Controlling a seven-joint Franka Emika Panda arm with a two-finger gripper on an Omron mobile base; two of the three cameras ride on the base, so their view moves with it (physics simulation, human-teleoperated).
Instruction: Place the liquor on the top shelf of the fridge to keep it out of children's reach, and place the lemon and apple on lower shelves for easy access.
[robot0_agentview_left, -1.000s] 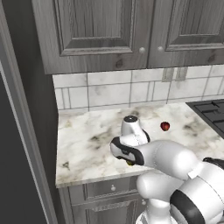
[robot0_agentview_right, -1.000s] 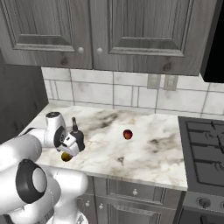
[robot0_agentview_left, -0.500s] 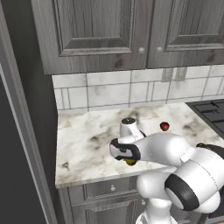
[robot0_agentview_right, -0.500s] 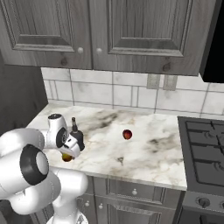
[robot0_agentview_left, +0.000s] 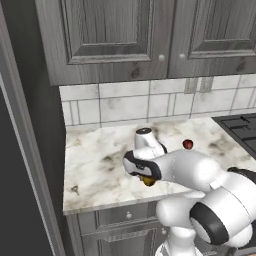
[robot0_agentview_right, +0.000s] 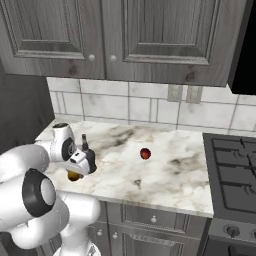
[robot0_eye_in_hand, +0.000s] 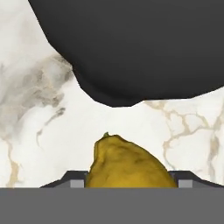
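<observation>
While I am watching the left base view, the gripper (robot0_agentview_left: 145, 178) is pinching the lemon (robot0_agentview_left: 148, 181) over the counter (robot0_agentview_left: 95, 165), apple (robot0_agentview_left: 187, 144) well apart. Right base view: liquor (robot0_agentview_right: 84, 145) is standing just behind the hand. Hand view: lemon sitting between the fingertips (robot0_eye_in_hand: 73, 180).

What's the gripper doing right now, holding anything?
Gripper: closed on the lemon, just above the marble counter.

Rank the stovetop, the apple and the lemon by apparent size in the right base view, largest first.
1. Stovetop, largest by far.
2-3. Apple and lemon look about alike; the lemon is partly hidden by the gripper shut on it and sits nearer the camera, so no ranking.
</observation>
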